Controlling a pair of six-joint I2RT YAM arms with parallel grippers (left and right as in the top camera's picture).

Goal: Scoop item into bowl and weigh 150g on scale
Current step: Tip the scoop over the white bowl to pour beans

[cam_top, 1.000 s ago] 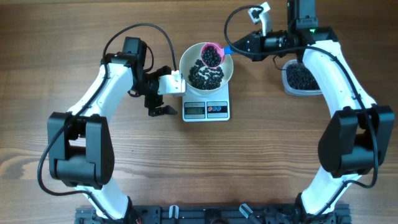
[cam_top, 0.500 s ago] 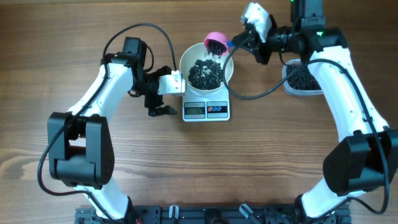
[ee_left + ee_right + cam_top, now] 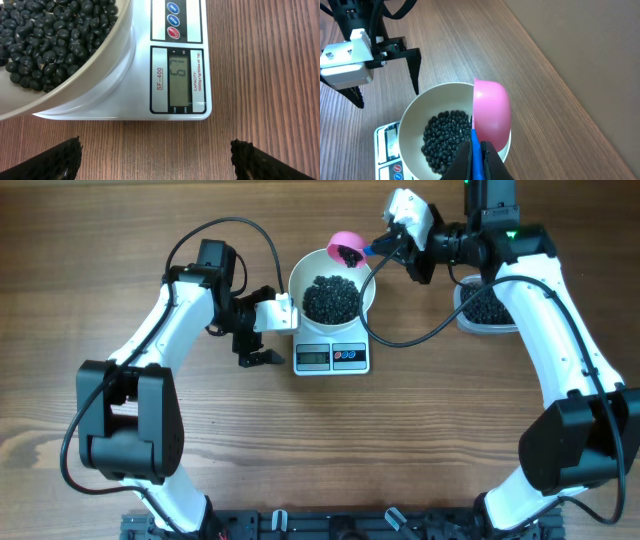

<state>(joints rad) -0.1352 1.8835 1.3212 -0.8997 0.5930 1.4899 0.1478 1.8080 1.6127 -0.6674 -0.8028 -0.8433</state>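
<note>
The left fingers [image 3: 280, 323] stand spread wide and hold nothing. A strip of bare wood-grain worktop [image 3: 250, 60] separates their dark, rough-surfaced tips [image 3: 60, 157] from the scale [image 3: 177, 60] just ahead. The scale is a flat white slab with rounded corners, a grey display and round buttons. Its near edge runs straight across between the two tips. To either side of these fingers and behind them, the worktop lies open.

The bowl [image 3: 300, 285] sits on the scale. It is glossy white and round, and its curved wall overhangs the platform toward the left fingers. Inside is the item [image 3: 331, 300], a loose heap of small, shiny black beans, ahead of the left fingers and above their level.

The right fingers [image 3: 476, 162] are clamped on the thin blue handle of a pink scoop [image 3: 492, 112], a smooth plastic cup. The scoop is tipped on its side over the bowl's far rim, directly in front of these fingers. The beans lie just beyond and below the fingers, inside the bowl. Behind the right fingers, under the arm, a clear tub [image 3: 462, 310] holds more beans. Beyond the scoop the worktop is open.
</note>
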